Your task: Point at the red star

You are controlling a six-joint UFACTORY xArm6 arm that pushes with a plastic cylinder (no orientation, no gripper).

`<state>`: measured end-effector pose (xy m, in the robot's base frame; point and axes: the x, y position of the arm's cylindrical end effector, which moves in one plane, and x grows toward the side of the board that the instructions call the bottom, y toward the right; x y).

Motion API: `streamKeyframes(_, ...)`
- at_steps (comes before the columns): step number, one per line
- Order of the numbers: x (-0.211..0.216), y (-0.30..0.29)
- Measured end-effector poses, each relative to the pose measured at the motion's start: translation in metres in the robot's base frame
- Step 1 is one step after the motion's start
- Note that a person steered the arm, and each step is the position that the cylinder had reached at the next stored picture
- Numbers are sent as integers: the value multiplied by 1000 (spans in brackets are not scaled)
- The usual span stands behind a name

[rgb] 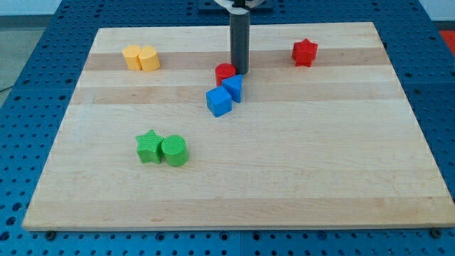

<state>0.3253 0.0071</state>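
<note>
Nearest the camera sit a green star (148, 147) and a green cylinder (174, 151), touching each other toward the view's bottom left of the bench (284, 185). Farther up, a blue cube and a blue triangular prism rest corner to corner near the middle, with a red cylinder (225, 72) just behind them. My tip (239, 72) stands right beside that red cylinder on its right, touching or nearly so, and just above the blue triangular prism. As the end effector is a bare rod, it has nothing to open or close and holds nothing.

Off toward the view's top right, the red star (304, 52) stands alone, well apart from my tip and slightly farther up the bench. In my judgement the coming move runs rightward and a little upward, across bare wood with no block between. It shows a bright red, ridged, pointed outline and sits flat. 2 yellow blocks (141, 57), pressed together, lie at the top left.
</note>
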Motion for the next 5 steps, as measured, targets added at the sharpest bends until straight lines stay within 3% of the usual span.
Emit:
streamKeyframes(1,-18,4)
streamKeyframes(4,-8,198)
streamKeyframes(5,-40,183)
